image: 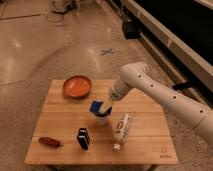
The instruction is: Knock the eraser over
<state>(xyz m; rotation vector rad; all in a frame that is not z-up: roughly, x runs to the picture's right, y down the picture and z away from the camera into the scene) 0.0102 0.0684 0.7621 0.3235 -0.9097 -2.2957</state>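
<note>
The eraser [83,138] is a small black block with a blue-grey strip, standing upright near the front of the wooden table [145,145]. My gripper [106,106] is at the end of the white arm, right over the blue-topped white cup [100,113], behind and to the right of the eraser and apart from it. A white bottle [122,131] lies on its side to the right of the eraser. A red-brown elongated object [50,143] lies at the front left.
An orange bowl [77,86] sits at the back of the table. The table stands on a polished floor with a blue cross mark [106,51]. A dark counter [175,35] runs along the right.
</note>
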